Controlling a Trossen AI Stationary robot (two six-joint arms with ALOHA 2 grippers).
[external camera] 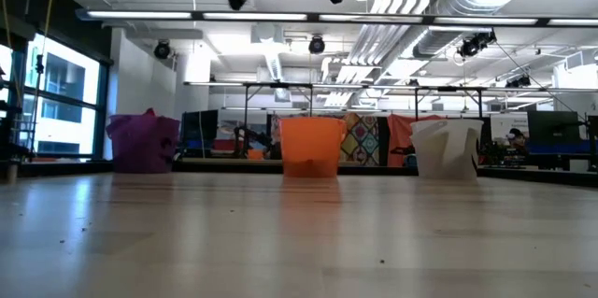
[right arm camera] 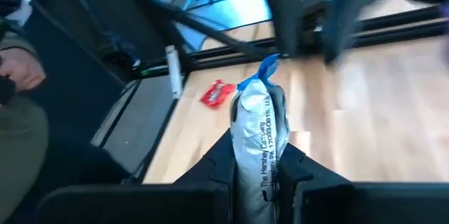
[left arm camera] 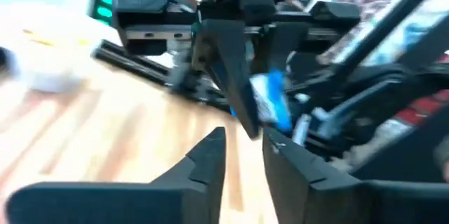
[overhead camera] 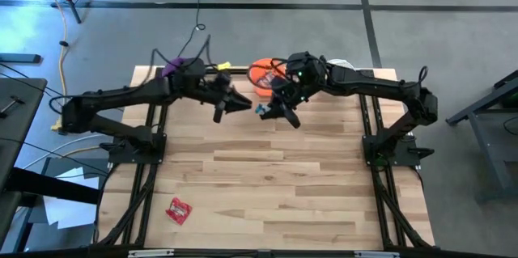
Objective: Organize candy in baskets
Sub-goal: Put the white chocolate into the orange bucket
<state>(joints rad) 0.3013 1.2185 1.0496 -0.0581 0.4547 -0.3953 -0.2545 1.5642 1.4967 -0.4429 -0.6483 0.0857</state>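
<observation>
Gripping a slim blue-and-white candy bar (right arm camera: 258,140), the right gripper (right arm camera: 258,171) hangs above the far middle of the wooden table (overhead camera: 275,177).

Right gripper: its two dark fingers (right arm camera: 221,155) are pressed onto the bar's silver wrapper from both sides, the bar standing up between them with its blue crimped end beyond the fingertips.

Left gripper (left arm camera: 242,150): just beside the right one and facing it, tips nearly meeting over the table; its fingers stand slightly parted, with only a narrow gap between them, and nothing lies in that gap.

Candy bar and left gripper: seen past the left fingers, the bar's blue end shows just ahead of them, caught in the opposite gripper and apart from the left tips.

Red packet (overhead camera: 178,209): lies alone on the table's near left part, well apart from both grippers.

Orange bucket (overhead camera: 261,74): at the far edge, middle, just behind the two grippers.

Purple bucket (overhead camera: 176,67): at the far edge, left, partly under the left arm.

White bucket (external camera: 447,149): at the far edge, right; from above it is mostly covered by the right arm.

Buckets in the level view: the three stand in a row, purple, orange, white, with both grippers high above them.

Person: a hand and sleeve show beyond the table's edge in the right wrist view.
</observation>
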